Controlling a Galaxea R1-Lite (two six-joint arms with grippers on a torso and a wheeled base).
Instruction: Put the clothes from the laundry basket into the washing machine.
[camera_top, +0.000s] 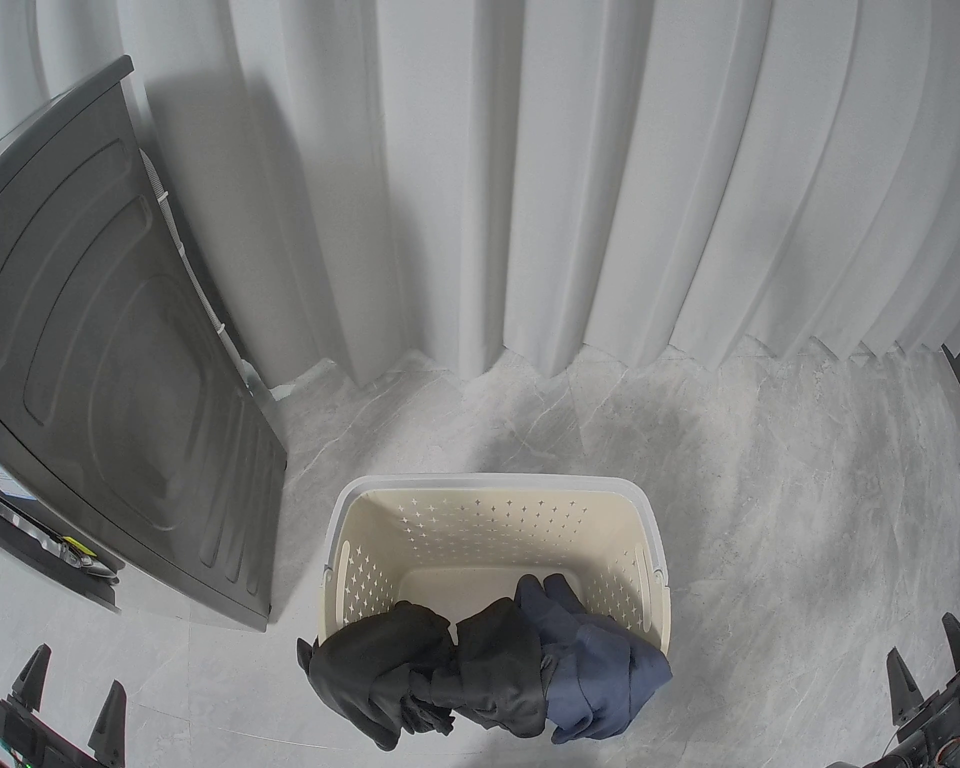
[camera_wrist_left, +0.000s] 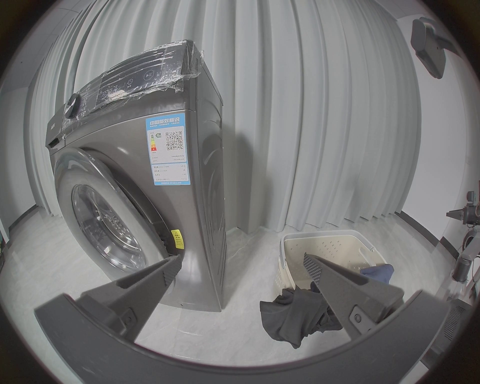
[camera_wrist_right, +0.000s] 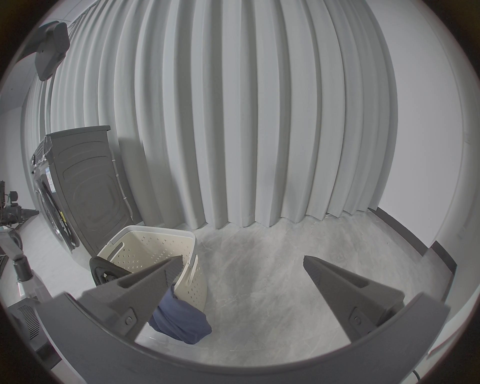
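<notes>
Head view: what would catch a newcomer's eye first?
The cream basket on the floor, with black clothes and a blue garment draped over its near rim. The grey washing machine stands to its left. The left end effector and right end effector are open on either side.

Washing machine (camera_top: 120, 380) cut off at head view's left edge, laundry basket (camera_top: 490, 485) near rim hidden under draped dark clothes (camera_top: 430, 670) and blue garment (camera_top: 595, 665), left gripper (camera_top: 78, 668) and right gripper (camera_top: 920, 637) cropped at bottom corners

You see dark clothes (camera_top: 480, 670) draped over the cream laundry basket (camera_top: 490, 484) rim, right of the left tool (camera_top: 78, 670); grey washing machine (camera_top: 120, 380) ahead.
</notes>
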